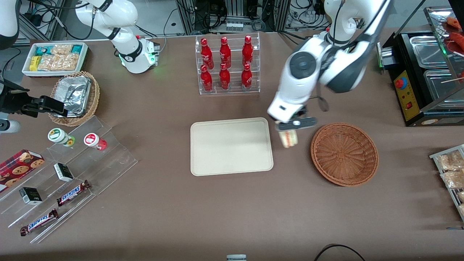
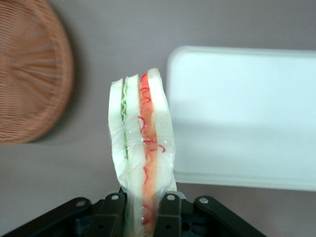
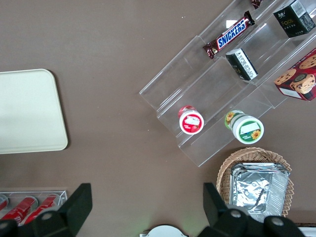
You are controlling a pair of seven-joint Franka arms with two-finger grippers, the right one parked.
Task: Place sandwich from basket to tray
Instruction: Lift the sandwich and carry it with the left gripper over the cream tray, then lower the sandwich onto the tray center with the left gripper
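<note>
Sandwich (image 1: 288,138) in the air, then: it hangs from the left arm's gripper (image 1: 294,125) over the strip of bare brown counter between the basket (image 1: 344,154) and the tray (image 1: 231,146), clear of both. From the wrist camera the fingers (image 2: 170,212) are closed snugly on the thick end of the wedge, one pad on each bread face, and the wrapped slice (image 2: 142,148) points away from the gripper with its green and red filling showing along the cut edge.

The reddish-brown basket sits toward the working arm's end of the counter and now looks to hold nothing. The cream tray lies near the middle of the counter, in front of the rack of red bottles (image 1: 226,63), with nothing on it.

I would say the lift is done and the carry is under way. What remains looks simple enough: bring the wedge sideways over the tray's rim to somewhere above the flat middle, lower it until the bread is nearly resting, then part the fingers. The grip is only on one end, and the wrap looks slippery, so a gentle swing seems wise; letting go too high could tip it over the low rim.
</note>
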